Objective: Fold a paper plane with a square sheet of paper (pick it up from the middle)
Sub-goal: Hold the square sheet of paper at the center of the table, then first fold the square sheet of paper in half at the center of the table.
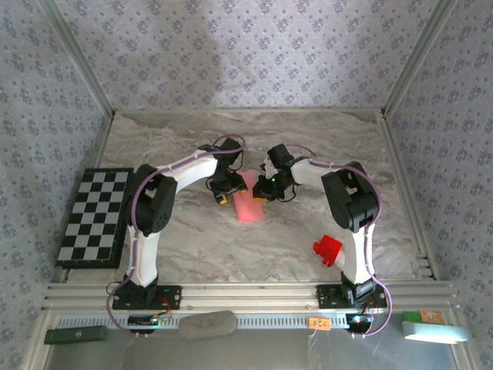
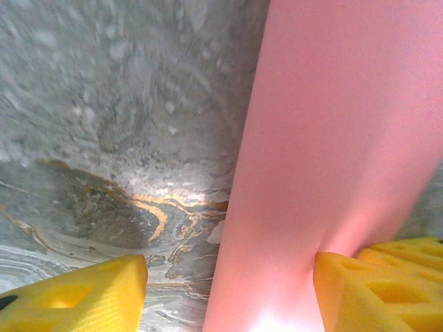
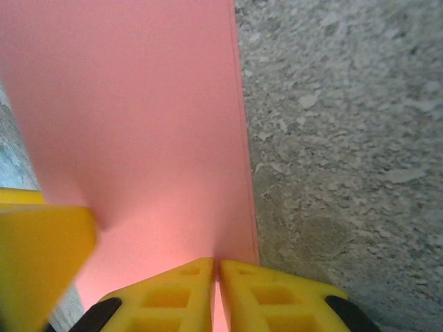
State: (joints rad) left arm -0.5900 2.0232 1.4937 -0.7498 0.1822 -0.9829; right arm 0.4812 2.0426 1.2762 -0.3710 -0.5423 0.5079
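Note:
The pink sheet of paper (image 1: pixel 248 206) lies on the marbled table as a long folded band, between the two grippers. My left gripper (image 1: pixel 223 193) stands open at the band's left side. In the left wrist view the paper (image 2: pixel 332 152) runs up between the yellow fingers (image 2: pixel 83 297), and the right-hand finger touches it. My right gripper (image 3: pixel 218 287) is shut on the near right edge of the paper (image 3: pixel 138 124), with its two pads almost meeting on the paper's edge. A yellow finger (image 3: pixel 41 263) of the left gripper rests at the paper's left.
A small red block (image 1: pixel 327 250) sits on the table by the right arm's base. A black-and-white chequered board (image 1: pixel 95 217) lies at the left edge. Metal frame rails (image 1: pixel 246 293) border the table in front.

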